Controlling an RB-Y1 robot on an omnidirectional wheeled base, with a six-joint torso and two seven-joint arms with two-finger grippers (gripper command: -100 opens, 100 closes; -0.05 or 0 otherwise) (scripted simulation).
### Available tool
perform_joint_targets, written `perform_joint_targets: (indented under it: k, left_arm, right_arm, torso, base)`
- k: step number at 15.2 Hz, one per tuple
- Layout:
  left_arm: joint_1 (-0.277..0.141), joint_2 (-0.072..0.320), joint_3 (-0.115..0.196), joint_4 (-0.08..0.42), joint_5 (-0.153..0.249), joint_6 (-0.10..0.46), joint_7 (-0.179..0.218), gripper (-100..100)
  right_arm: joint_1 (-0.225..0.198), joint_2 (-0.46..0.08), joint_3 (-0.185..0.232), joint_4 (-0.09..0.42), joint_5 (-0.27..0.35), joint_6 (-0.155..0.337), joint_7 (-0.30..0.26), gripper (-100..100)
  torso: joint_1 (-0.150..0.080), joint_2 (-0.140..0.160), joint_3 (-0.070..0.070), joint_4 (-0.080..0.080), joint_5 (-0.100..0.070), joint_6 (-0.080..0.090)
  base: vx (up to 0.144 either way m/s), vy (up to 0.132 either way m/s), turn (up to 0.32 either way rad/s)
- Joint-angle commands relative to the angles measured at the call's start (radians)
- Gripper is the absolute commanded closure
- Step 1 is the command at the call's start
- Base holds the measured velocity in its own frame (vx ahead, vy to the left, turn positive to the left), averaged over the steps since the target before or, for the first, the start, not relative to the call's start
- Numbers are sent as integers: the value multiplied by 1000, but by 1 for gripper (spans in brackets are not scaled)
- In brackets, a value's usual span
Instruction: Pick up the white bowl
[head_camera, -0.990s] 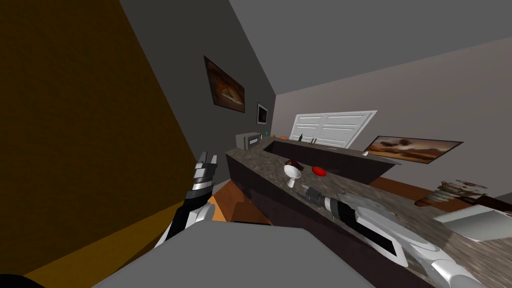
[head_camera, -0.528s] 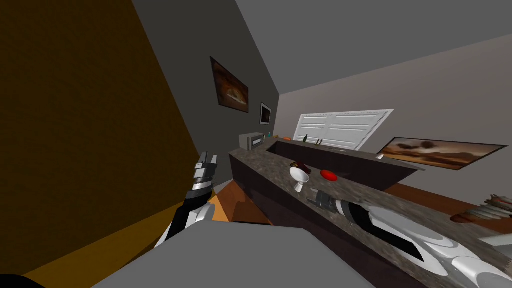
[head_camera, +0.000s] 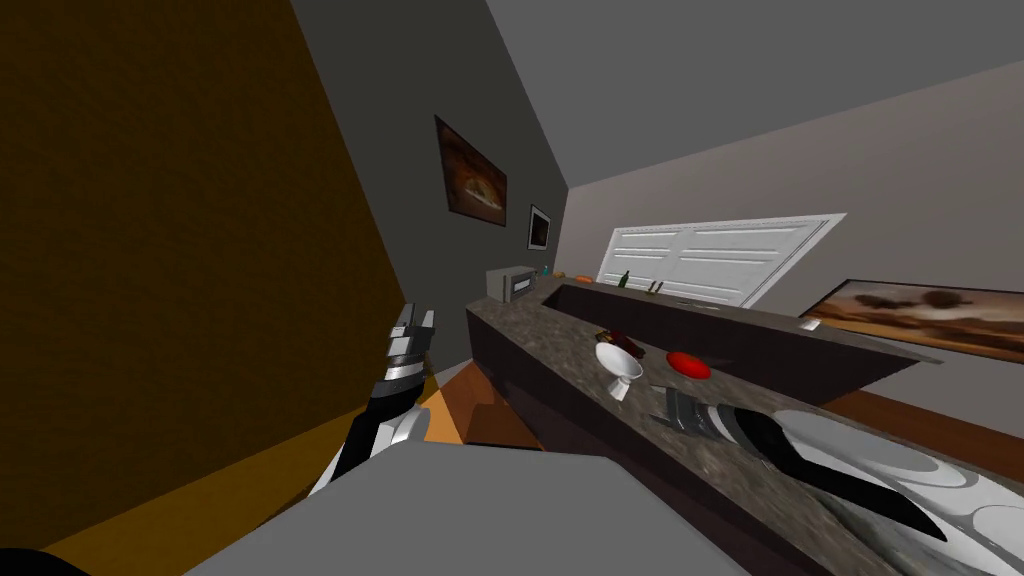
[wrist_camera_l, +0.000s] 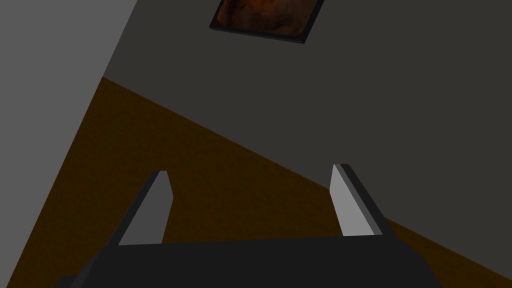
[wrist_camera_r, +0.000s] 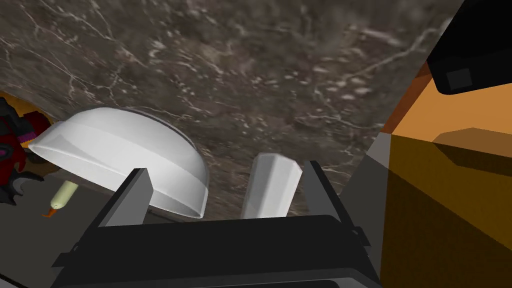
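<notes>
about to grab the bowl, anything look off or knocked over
Nothing stands out. The white bowl stands on the marbled counter, nothing spilled; the right gripper is open, with a separate small white object showing between its fingers.

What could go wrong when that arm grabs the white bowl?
1. The bowl stands beside a small white object. The open right gripper has one finger in line with its round body, so a bump might tip it.
2. It stands near the counter edge, so a push might send it to the floor.
3. A dark thing lies close beside it and could get knocked.
</notes>
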Motion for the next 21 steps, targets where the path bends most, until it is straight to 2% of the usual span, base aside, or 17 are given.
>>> perform_joint_targets:
  k: [1,2,4,5,6,9,12,13,17,18,19,21]
  left_arm:
    - [0,0,0,0,0,0,0,0]
    - [0,0,0,0,0,0,0,0]
    - [0,0,0,0,0,0,0,0]
    - [0,0,0,0,0,0,0,0]
    - [0,0,0,0,0,0,0,0]
    - [0,0,0,0,0,0,0,0]
    - [0,0,0,0,0,0,0,0]
    - [0,0,0,0,0,0,0,0]
    - [0,0,0,0,0,0,0,0]
    - [0,0,0,0,0,0,0,0]
    - [0,0,0,0,0,0,0,0]
    - [0,0,0,0,0,0,0,0]
  right_arm:
    - [-9,-24,23,29,25,3,9,-100]
    - [-6,-56,37,57,44,-4,22,-100]
    - [-6,-56,37,60,44,-4,22,-100]
    - [-3,-85,52,88,63,-11,34,-100]
    - [-3,-85,52,88,63,-11,34,-100]
    - [9,-148,97,156,111,-32,65,-100]
    - [9,-148,97,156,111,-32,65,-100]
    - [25,-175,140,195,146,-52,87,-100]
    - [34,-180,168,210,165,-67,99,-100]
    - [32,-180,164,192,163,-49,85,-100]
    - [29,-149,171,203,170,-36,95,-100]
    - [29,-127,175,208,173,-23,102,-100]
  torso:
    - [0,0,0,0,0,0]
    - [1,0,0,0,0,0]
    - [1,0,0,0,0,0]
    - [0,1,0,0,0,0]
    - [-1,1,0,0,0,0]
    - [0,-1,0,0,0,0]
    - [1,-2,-1,-1,0,0]
    - [-1,0,0,0,0,1]
    - [3,-5,-3,-1,0,-1]
    - [4,-6,-3,-1,0,-1]
    - [2,-3,-2,-1,0,0]
    - [-5,3,1,0,-2,0]
  base:
    - [74,90,87]
    - [79,103,110]
    - [61,71,58]
    - [52,59,77]
    - [61,58,90]
    - [96,90,157]
    - [82,73,49]
    - [90,78,167]
    - [149,117,187]
    - [86,66,41]
    - [32,5,55]
    - [-3,-46,76]
